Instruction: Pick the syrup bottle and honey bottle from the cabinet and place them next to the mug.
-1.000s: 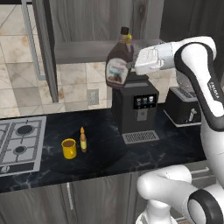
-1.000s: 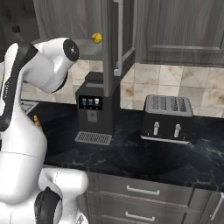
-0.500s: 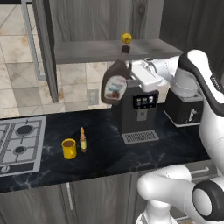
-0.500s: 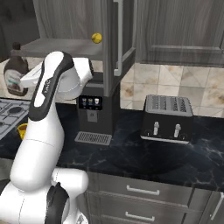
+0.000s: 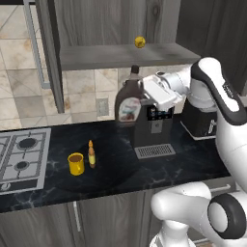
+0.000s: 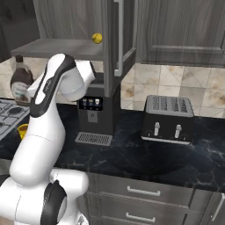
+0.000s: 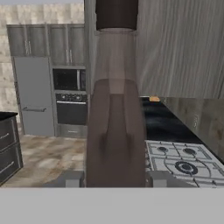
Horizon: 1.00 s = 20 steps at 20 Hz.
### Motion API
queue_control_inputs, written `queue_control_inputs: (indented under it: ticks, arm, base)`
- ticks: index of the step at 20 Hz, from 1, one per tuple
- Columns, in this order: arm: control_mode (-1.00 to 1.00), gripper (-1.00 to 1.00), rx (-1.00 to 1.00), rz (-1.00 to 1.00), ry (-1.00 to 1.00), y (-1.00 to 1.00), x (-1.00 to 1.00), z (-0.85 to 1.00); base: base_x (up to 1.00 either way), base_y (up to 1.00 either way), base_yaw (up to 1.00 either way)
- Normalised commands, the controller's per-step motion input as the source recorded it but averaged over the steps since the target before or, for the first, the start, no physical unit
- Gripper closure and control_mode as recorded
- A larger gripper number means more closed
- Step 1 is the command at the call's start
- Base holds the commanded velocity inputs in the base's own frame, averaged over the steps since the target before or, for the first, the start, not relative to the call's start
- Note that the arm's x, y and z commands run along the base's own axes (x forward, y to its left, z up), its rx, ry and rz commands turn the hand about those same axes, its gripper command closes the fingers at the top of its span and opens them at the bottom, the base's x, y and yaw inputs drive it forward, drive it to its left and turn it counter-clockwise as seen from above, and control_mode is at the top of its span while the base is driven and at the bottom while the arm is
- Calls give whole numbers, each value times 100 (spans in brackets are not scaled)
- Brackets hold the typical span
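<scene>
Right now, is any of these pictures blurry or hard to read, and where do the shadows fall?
Hand view: the syrup bottle sits so close it looks smeared and stretched, its label unreadable. Left base view: fairly sharp, even light, with soft shadows beside the mug and honey bottle. Right base view: evenly lit, and the toaster reads clearly.

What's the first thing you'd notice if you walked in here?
The big brown syrup bottle up in the air, pinched in the robot's claw beside the coffee machine. Below on the black counter a yellow mug stands with the thin honey bottle right beside it. A little yellow ball sits on the cabinet shelf above.
</scene>
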Motion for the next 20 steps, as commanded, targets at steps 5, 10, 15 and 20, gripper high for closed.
queue_control_inputs:
  ticks: [5,10,15,20]
  arm:
    - [-100,100,-7,0,-9,1,-2,-61]
    - [-100,100,-1,0,-13,9,-5,-74]
    - [-100,100,0,0,-10,20,0,-94]
    - [-100,100,0,0,-11,22,5,-76]
  base:
    - [0,0,0]
    - [0,0,0]
    - [0,0,0]
    - [0,0,0]
